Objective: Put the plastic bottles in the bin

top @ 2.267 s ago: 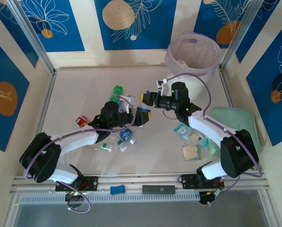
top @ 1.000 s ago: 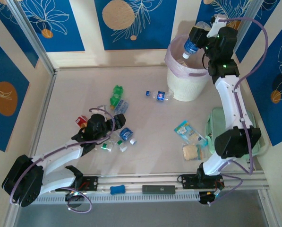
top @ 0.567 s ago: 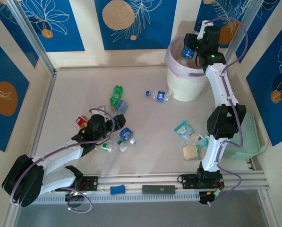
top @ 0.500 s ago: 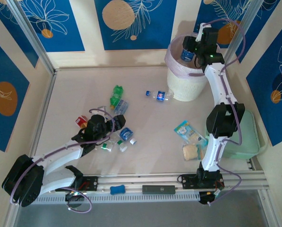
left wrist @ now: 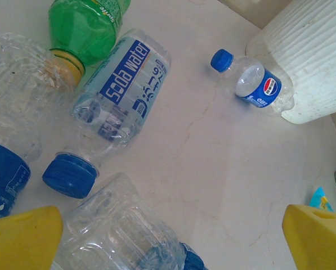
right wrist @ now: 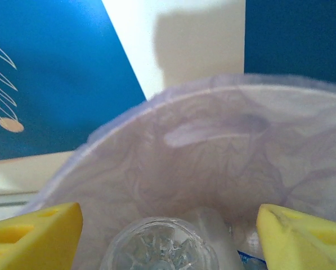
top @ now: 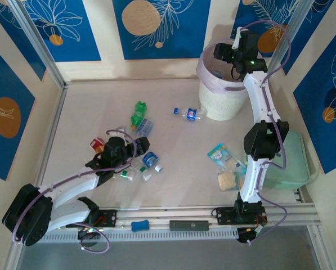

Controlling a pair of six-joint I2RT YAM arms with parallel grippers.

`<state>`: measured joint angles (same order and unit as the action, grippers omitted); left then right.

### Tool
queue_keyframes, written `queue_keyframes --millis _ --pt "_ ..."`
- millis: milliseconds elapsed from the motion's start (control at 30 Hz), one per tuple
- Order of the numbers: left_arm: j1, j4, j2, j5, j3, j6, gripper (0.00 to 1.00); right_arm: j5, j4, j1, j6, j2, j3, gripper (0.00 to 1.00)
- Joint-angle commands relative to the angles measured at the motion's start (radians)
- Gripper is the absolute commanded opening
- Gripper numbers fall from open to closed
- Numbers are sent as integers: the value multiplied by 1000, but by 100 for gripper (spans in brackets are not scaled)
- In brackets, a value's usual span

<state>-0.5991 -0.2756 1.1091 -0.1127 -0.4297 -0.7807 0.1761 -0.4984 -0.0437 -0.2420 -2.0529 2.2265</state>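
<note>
Lilac-lined bin (right wrist: 128, 121) holds a clear bottle (right wrist: 156, 250) between the wide-spread jaws of the right gripper (right wrist: 168, 233), so a careless withdrawal could snag the liner (right wrist: 224, 169), while the left gripper (left wrist: 168, 239), even wider, hovers over crowded bottles (left wrist: 122, 84) that may roll when nudged.

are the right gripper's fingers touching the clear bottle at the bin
Apart. The right wrist view shows the right gripper open, with the bin liner visible between each of its yellow fingers and the clear bottle.
</note>
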Motion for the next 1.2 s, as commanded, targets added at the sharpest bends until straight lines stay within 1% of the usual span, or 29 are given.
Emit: queue_keyframes --millis 0,100,200,500,633,700,767,900,1033,1167 --pt "15 -19 0 4 5 0 100 -22 -36 -14 21 56 43 83" --pt "24 -14 -8 -1 2 7 100 -30 -35 -35 38 111 18 84" --pt "38 -6 -20 -1 -3 16 100 -47 -19 -64 57 189 -53 85" --pt "97 45 -63 21 -18 36 100 -164 109 -177 81 456 -466 88" --pt "137 73 -83 27 -27 44 100 -229 102 -241 96 505 -611 91" --pt "161 93 -96 27 -33 51 100 -226 86 -281 113 505 -669 92" --pt "187 113 -111 30 -40 58 100 -189 72 -322 139 490 -710 93" --pt "234 144 -141 30 -44 64 100 -112 41 -397 187 408 -730 95" --pt "272 177 -168 31 -42 64 100 -62 -17 -438 227 274 -649 96" --pt "297 210 -205 29 -36 67 100 9 -133 -443 265 102 -490 97"
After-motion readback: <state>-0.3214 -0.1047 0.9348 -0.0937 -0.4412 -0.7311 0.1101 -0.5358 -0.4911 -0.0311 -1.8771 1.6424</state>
